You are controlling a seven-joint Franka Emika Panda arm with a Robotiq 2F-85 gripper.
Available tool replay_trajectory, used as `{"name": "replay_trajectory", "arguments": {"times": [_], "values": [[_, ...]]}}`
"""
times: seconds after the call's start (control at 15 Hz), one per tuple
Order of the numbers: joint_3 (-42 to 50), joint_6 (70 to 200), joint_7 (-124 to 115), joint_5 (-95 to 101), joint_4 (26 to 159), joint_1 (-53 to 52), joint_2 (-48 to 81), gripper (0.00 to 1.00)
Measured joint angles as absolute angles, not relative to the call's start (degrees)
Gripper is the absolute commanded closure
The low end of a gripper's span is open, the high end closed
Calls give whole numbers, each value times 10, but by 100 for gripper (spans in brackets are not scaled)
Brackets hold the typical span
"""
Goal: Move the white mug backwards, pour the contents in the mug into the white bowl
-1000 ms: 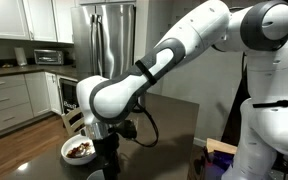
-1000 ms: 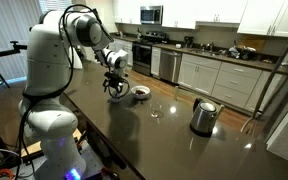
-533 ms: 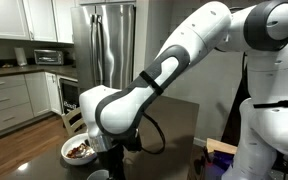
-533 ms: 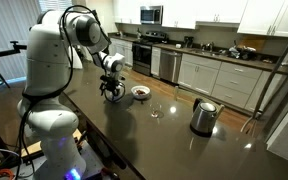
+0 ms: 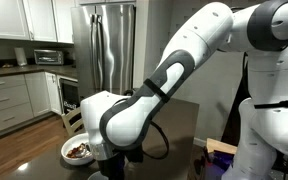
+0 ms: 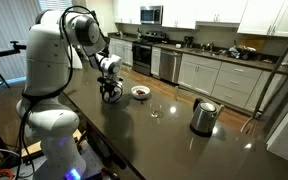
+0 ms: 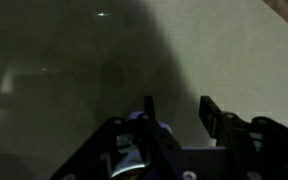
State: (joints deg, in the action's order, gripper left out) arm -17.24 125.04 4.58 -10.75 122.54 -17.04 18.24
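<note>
A long dark glossy desk (image 6: 174,140) ran through a kitchen with white cabinets (image 6: 219,75), a stainless steel fridge (image 5: 109,40) and a countertop toaster oven (image 5: 47,57). The pincer (image 6: 111,94) hung low over the desk's far left part. In the wrist view its fingers (image 7: 212,112) showed a gap, but I could not tell whether they clamped anything. A pale shape beside one finger seemed to be the small plain white mug (image 7: 134,146), mostly hidden. The round shallow white bowl (image 6: 141,92) with brown bits sat just right of the pincer, apart from it. A clear drinking glass (image 6: 156,110) and a steel kettle (image 6: 203,116) stood farther right.
</note>
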Motion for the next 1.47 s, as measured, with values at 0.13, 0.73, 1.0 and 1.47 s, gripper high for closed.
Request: {"name": "replay_trajectory", "arguments": {"times": [0.13,0.73,1.0,1.47], "values": [[-172,1253,33,-103,1227,-174,182,66],[-167,1280,-75,-93,1233,-185,181,18],[-154,1282,-144,-55,1233,-198,180,52],[-142,1282,-212,-15,1233,-213,178,94]]}}
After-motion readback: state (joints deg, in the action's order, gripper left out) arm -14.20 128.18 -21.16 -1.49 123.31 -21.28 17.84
